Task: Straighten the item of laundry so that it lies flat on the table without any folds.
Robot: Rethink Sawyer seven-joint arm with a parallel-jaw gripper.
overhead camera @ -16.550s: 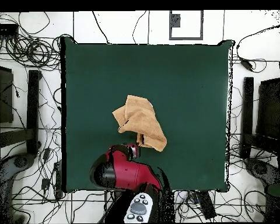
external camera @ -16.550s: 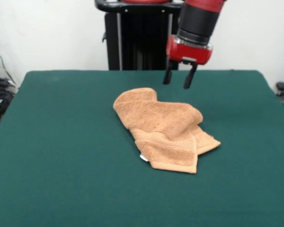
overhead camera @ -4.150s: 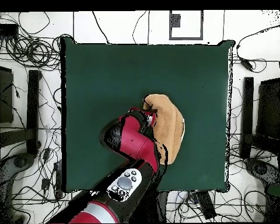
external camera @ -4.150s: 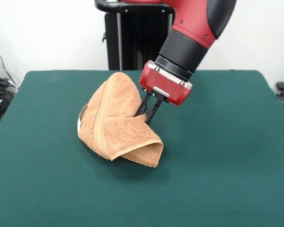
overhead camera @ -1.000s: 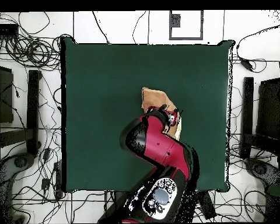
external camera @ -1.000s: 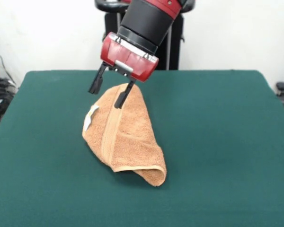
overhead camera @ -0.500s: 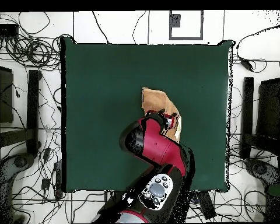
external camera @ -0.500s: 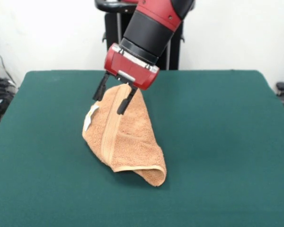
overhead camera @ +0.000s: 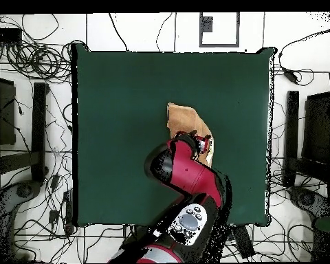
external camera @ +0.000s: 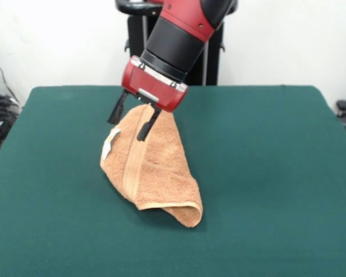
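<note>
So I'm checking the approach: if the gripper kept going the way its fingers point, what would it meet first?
Most likely the towel: the open gripper points down at its far end, just above it, though depth is unclear.

Arm [overhead camera: 185, 180] hides towel [overhead camera: 183, 117] near end (overhead view).

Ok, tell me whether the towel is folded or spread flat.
Folded. The towel lies doubled over on the table, with a rolled fold at its near end and its tag sticking out at one side.
</note>
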